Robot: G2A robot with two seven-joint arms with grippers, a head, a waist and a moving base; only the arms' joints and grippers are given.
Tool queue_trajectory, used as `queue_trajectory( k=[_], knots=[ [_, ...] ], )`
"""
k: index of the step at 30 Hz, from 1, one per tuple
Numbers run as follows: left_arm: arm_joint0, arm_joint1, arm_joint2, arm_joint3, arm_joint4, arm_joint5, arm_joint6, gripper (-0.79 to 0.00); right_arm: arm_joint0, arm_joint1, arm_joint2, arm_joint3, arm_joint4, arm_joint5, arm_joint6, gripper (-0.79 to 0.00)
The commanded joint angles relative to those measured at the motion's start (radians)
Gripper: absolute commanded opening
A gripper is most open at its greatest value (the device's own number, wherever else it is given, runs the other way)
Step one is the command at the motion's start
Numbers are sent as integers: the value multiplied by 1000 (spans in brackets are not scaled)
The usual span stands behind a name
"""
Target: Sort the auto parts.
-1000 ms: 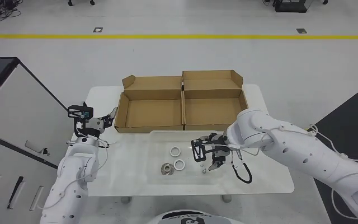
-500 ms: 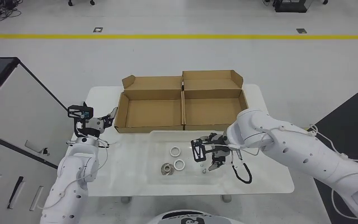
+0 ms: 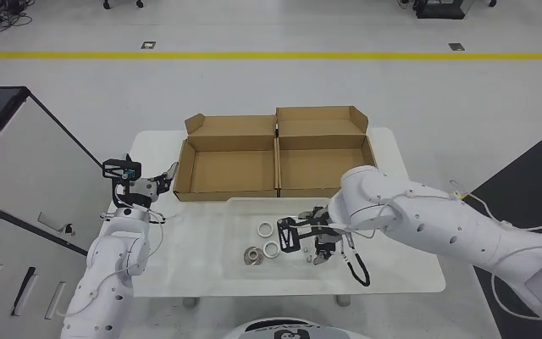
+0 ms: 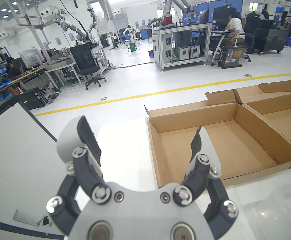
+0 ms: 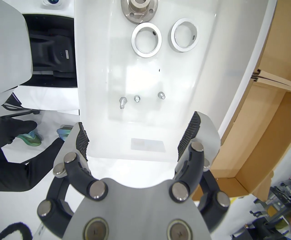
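The right gripper (image 5: 136, 136) has its two fingers spread wide and holds nothing. It hangs low over the shiny white plastic tray (image 5: 145, 75). Just past its fingertips, toward 9 o'clock on the table, three small silver bolts (image 5: 136, 98) lie in a row. A bit farther that way are two round silver metal rings (image 5: 146, 41) and one grey metal hub with a flat collar (image 5: 139, 8). All the parts are in the tray. The two brown cardboard boxes (image 3: 227, 169) at 12 o'clock have nothing in them, so I think no sorting is done yet and every part is left to move. The left gripper (image 4: 145, 141) is open too, with nothing in it, up by the 9 o'clock end of the white table (image 3: 406, 263), just beside the nearest box. There is open room above the tray. The box walls stand up between tray and box floor, so a part likely has to go up and over. The table edge at 6 o'clock is near.
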Motion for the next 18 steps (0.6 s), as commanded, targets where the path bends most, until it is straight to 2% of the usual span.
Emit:
queue_trajectory(
  k=[1,4,9,11,12,18],
  knots=[
    [0,0,0,0,0,0,0,0,36,-17,-37,12,22,23,23,0],
    [0,0,0,0,0,0,0,0,65,-39,-72,30,34,31,31,0],
    [0,0,0,0,0,0,0,0,53,-70,-72,73,21,-1,-1,0],
    [0,0,0,0,0,0,0,0,45,-79,-72,88,16,-4,-4,-25],
    [0,0,0,0,0,0,0,0,42,-83,-72,95,13,-5,-6,-83],
    [0,0,0,0,0,0,0,0,24,-102,-72,123,-3,4,4,-126]
  ],
)
